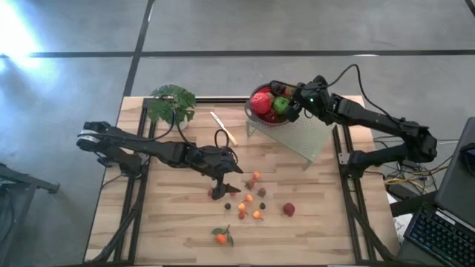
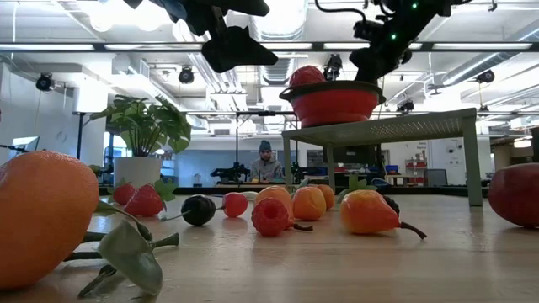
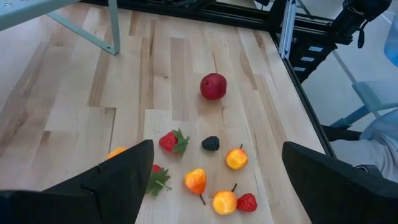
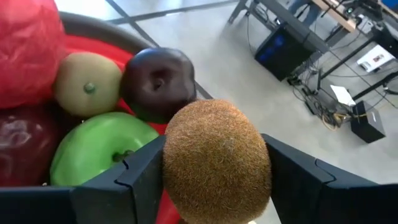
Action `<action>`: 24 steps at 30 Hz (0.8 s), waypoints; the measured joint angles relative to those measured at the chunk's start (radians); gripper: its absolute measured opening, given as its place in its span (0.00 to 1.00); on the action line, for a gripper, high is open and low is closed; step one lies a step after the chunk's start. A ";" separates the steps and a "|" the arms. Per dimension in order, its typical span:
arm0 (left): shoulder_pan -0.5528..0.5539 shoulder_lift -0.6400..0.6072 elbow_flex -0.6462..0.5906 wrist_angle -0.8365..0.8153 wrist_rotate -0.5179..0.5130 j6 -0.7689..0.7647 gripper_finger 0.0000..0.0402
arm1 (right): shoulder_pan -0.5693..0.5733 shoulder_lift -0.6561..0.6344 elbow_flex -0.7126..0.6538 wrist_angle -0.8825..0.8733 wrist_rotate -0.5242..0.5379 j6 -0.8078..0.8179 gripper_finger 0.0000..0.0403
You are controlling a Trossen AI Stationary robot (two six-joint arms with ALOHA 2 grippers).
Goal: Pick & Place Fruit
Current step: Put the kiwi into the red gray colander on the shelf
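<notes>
A: While the brown kiwi (image 4: pixel 217 163) sits pinched in the right gripper (image 4: pixel 211 180) above the red bowl (image 1: pixel 269 116) on the far right stand, placing looks underway.

B: Next it likely lets go; the left gripper (image 3: pixel 214 180), fingers spread, hovers over the small fruit (image 3: pixel 214 177) mid-table.

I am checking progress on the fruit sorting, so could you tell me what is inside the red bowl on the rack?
The red bowl holds a green apple, dark plum, a pale yellowish-green fruit and red fruit. The right gripper holds a kiwi above it, hiding whatever lies beneath.
</notes>
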 joint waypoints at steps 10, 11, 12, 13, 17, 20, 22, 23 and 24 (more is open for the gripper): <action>0.000 0.000 0.000 0.000 0.000 0.000 0.90 | -0.008 0.017 0.000 -0.005 -0.015 -0.014 0.66; 0.000 0.000 0.000 0.000 0.000 0.000 0.90 | -0.008 0.017 0.000 -0.007 -0.014 -0.020 0.67; 0.000 0.000 0.000 0.000 0.000 0.000 0.90 | -0.008 0.017 0.000 -0.009 -0.011 -0.022 0.67; 0.000 0.000 0.000 0.000 0.000 0.000 0.90 | -0.008 0.016 0.000 -0.008 -0.011 -0.025 0.68; 0.000 0.000 0.000 0.000 0.000 0.000 0.90 | -0.008 0.016 0.000 -0.009 -0.013 -0.052 0.74; 0.000 0.000 0.000 0.000 0.000 0.000 0.90 | -0.006 0.012 0.003 -0.039 -0.069 -0.062 0.80; 0.000 0.000 0.000 0.000 0.000 0.000 0.90 | -0.005 0.012 0.012 -0.059 -0.112 -0.064 0.85; 0.000 0.000 0.000 0.000 0.000 0.000 0.90 | -0.005 0.011 0.020 -0.077 -0.127 -0.062 0.88; 0.000 0.000 0.000 0.000 0.000 0.000 0.90 | -0.005 0.010 0.029 -0.102 -0.139 -0.054 0.90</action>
